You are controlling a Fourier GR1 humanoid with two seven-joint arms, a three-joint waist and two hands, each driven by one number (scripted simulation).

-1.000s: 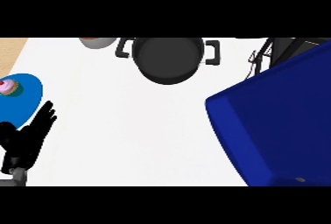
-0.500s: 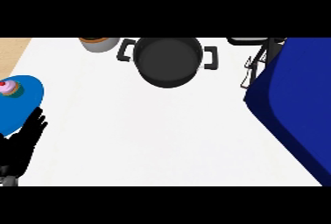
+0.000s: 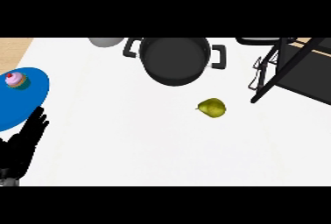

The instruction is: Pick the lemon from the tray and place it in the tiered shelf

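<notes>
The lemon (image 3: 212, 107) lies alone on the white bench (image 3: 129, 144), just below and to the right of a black two-handled pot (image 3: 176, 59) and a little to the left of the black tiered shelf (image 3: 291, 70), touching neither; no tray is visible under it. The only robot hand (image 3: 26, 140) in view is the left one, at the lower left edge, fingers straight and pointing up, holding nothing, resting just beside a blue plate (image 3: 29, 98) that carries a small cupcake (image 3: 17, 80). The right robot hand is not in view at all. The step in hand appears to be the approach to the fruit, which has not been grasped. To do it well, the reaching hand should probably come down from above or from the open bench side below the lemon, keeping away from the pot's right handle and the shelf's slanted legs, and curl round the fruit's middle so that it cannot roll off. The lift then needs to clear the shelf's frame before moving right. Much of the shelf is cut off by the right edge, so its tiers and any free space on them cannot be judged. A grey round thing (image 3: 105, 41) at the top edge is only partly seen and cannot be identified.
</notes>
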